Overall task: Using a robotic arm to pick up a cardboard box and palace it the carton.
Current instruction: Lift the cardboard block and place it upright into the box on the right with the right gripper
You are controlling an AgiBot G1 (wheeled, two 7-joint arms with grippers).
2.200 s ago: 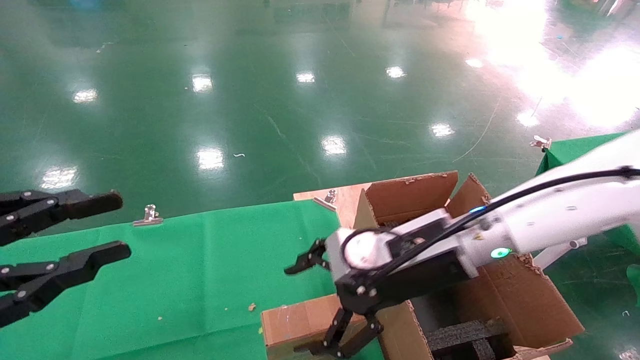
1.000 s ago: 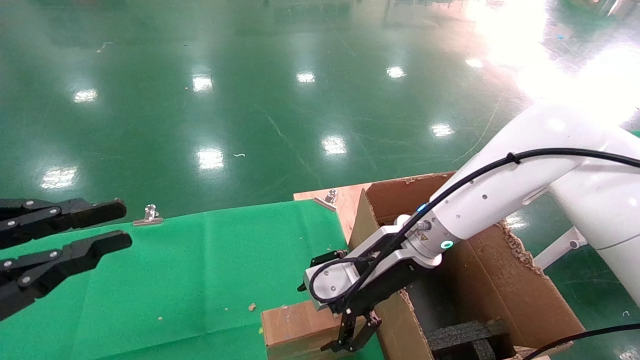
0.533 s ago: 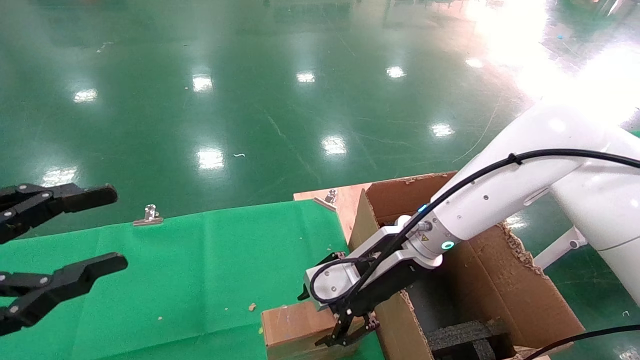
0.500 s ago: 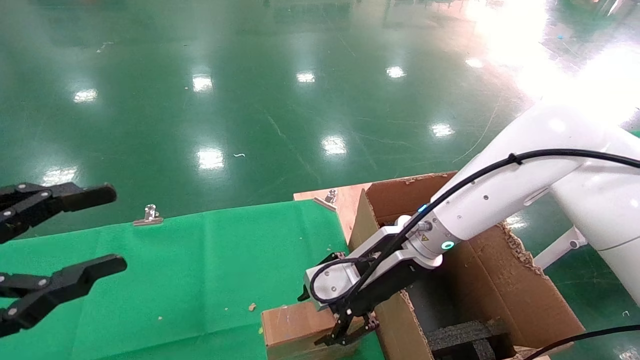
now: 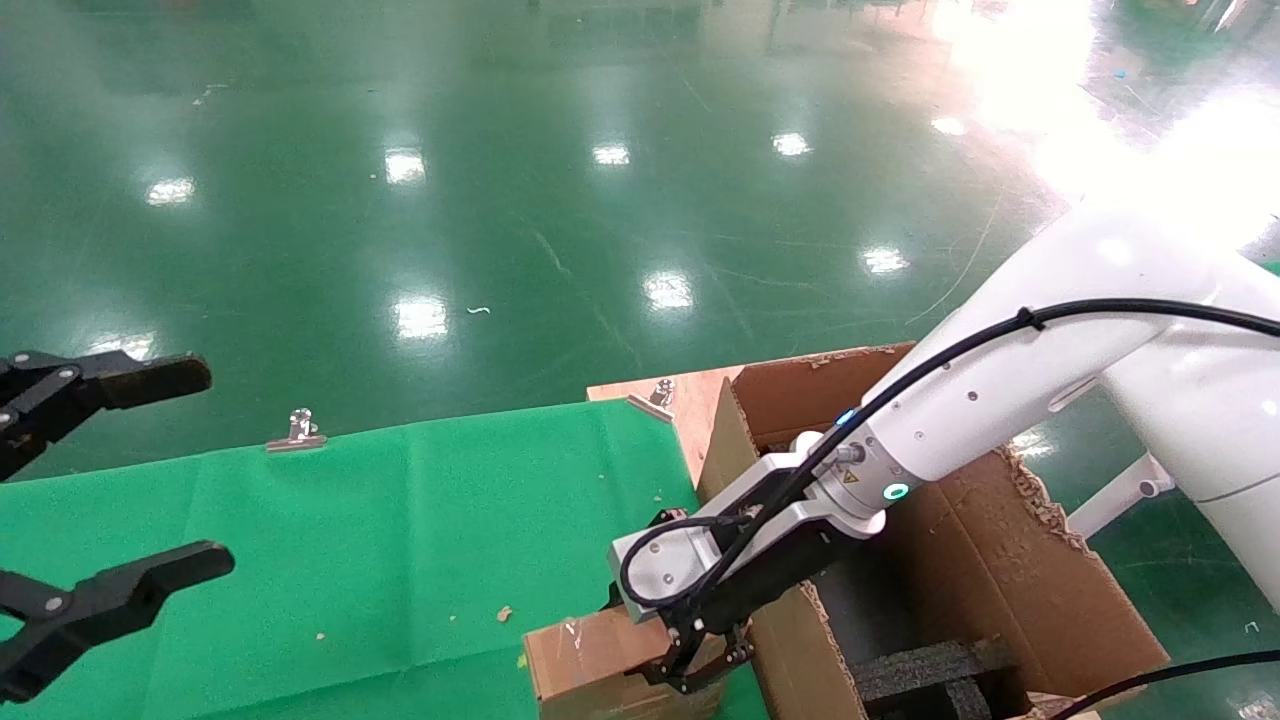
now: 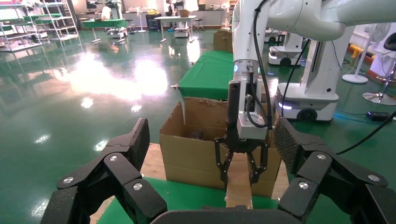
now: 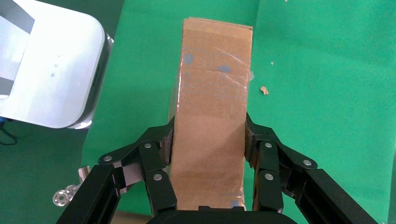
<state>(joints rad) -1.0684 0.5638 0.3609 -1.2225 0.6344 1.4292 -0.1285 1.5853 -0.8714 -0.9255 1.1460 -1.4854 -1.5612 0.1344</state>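
Note:
The small brown cardboard box (image 5: 585, 665) lies on the green cloth beside the carton's near corner. The white robotic arm (image 5: 960, 420) with its teal ring reaches down over it. My right gripper (image 5: 692, 668) is shut on the box's end. In the right wrist view my right gripper (image 7: 208, 140) has both pads pressed on the taped box (image 7: 215, 79). The large carton (image 5: 1010, 580) with torn flaps stands right of the box. My left gripper (image 5: 110, 470) is open and empty at the far left. In the left wrist view my left gripper (image 6: 212, 140) faces the box (image 6: 239, 189) and the carton (image 6: 191, 149).
The green cloth (image 5: 400, 530) covers the table. Metal clips (image 5: 297, 432) (image 5: 660, 392) hold its far edge, and a wooden board (image 5: 690, 400) shows at the corner. Black foam inserts (image 5: 930, 670) lie inside the carton. The shiny green floor lies beyond.
My right gripper has come down over the box's end and shut on it; the box has shifted slightly. My left gripper's jaws have spread wider.

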